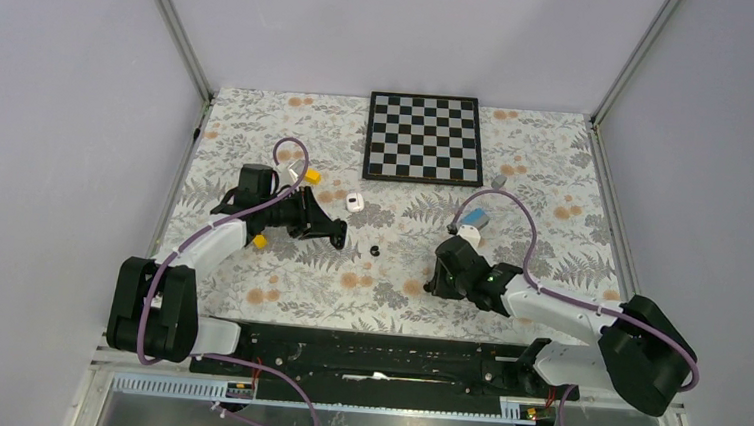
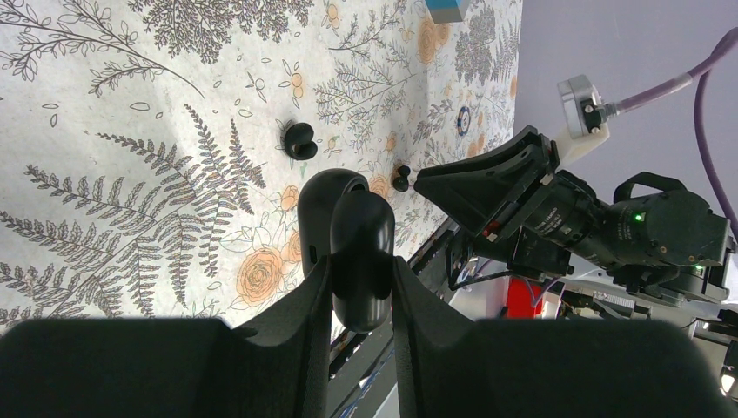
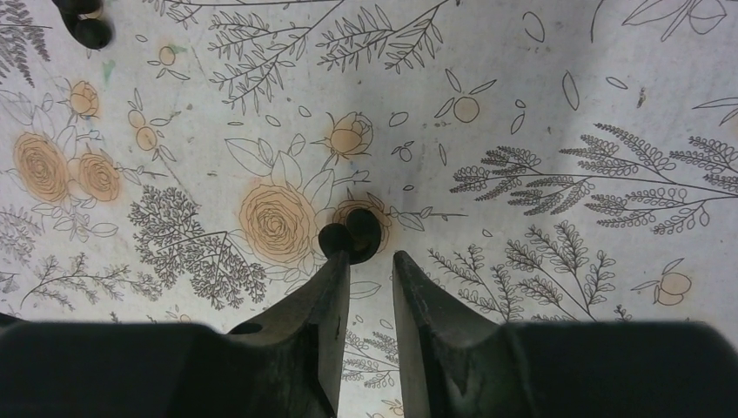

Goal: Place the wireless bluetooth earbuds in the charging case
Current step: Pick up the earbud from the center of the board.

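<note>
The left tool (image 2: pixel 358 266) was clamped on the black charging case (image 2: pixel 357 235), which stuck out beyond its fingertips and was held above the flower-printed table (image 1: pixel 278 276). In the left wrist view the case showed two rounded black halves, one behind the other. Whether it was hinged open could not be told.

The right tool (image 3: pixel 372 261) was low over the table with its jaws parted only a little, leaving a narrow gap with nothing in it. One black earbud (image 3: pixel 352 233) lay on the table on an orange flower. It was right at the tip of the jaw on the left of the right wrist view, touching it or nearly so. A second black earbud (image 1: pixel 374 250) lay on the table between the two tools, apart from both.

Farther back a chessboard (image 1: pixel 424 138) lay flat. A small white object (image 1: pixel 355 202) sat near its front-left corner, too small to identify. A blue and white block (image 1: pixel 477 218) sat just behind the right arm's wrist.
</note>
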### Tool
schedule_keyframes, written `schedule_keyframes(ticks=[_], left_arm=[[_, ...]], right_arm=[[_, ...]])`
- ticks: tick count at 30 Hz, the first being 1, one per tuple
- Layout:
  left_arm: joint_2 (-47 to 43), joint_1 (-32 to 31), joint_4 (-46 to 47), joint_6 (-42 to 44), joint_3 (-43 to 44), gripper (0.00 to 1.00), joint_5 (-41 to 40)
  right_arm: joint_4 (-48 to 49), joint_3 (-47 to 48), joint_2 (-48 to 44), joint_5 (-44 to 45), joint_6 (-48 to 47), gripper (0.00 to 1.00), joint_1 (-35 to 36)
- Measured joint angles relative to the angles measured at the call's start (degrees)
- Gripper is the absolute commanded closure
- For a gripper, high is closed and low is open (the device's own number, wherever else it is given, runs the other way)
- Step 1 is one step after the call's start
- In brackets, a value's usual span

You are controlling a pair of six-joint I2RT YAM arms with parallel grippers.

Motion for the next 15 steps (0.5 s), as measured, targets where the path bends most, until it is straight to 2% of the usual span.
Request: schedule_keyframes(ticks=[15], left_arm=[[0.0,0.0,0.0,0.0,0.0,1.00,0.0]], right_arm=[[4.8,-0.1,3.7,0.1,0.4,0.64,0.0]])
